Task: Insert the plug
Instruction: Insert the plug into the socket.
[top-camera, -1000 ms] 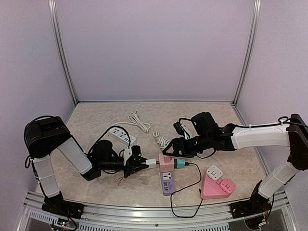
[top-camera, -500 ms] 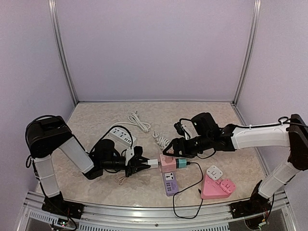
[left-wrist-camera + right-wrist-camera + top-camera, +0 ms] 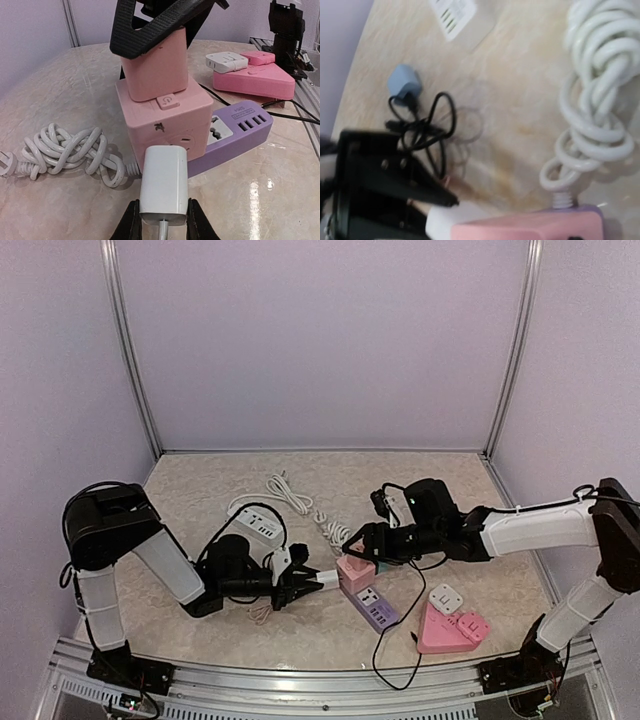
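Showing the white, boxy plastic plug (image 3: pixel 164 182) pinched by its flat sides in the narrowed left tool (image 3: pixel 162 222), nose touching the pink cube socket (image 3: pixel 167 125). It is judged light, rigid and slippery, so a rear side-grip is suited. The socket is straddled by the right tool (image 3: pixel 370 548); clamping cannot be told.

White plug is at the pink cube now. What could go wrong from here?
Pin alignment is hidden behind the white plug in the left end effector; pushing misaligned could jam it against the pink cube. The right end effector only straddles the cube's top, so a push may tip or slide it into the purple power strip.
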Controlling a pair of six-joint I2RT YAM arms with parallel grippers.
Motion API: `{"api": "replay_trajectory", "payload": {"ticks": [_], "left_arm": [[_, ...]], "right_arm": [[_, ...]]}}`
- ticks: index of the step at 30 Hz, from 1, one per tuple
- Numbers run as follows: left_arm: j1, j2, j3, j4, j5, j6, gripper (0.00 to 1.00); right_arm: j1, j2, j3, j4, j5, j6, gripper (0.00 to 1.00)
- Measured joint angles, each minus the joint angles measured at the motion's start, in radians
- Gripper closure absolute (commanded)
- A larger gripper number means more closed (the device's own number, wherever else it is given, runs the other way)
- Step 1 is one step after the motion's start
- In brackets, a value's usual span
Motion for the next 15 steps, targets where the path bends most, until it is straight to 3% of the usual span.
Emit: {"api": "replay_trajectory", "payload": {"ticks": [7, 15], "left_arm": [[-0.133, -0.005, 0.001, 0.010, -0.319, -0.018, 1.00], [-0.217, -0.021, -0.001, -0.006, -0.509, -0.014, 1.00]], "right_arm": [[0.039, -0.059, -0.047, 0.004, 0.166, 0.106, 0.31], [0.104, -0.099, -0.100, 0.044, 0.311, 0.207, 0.31]]}}
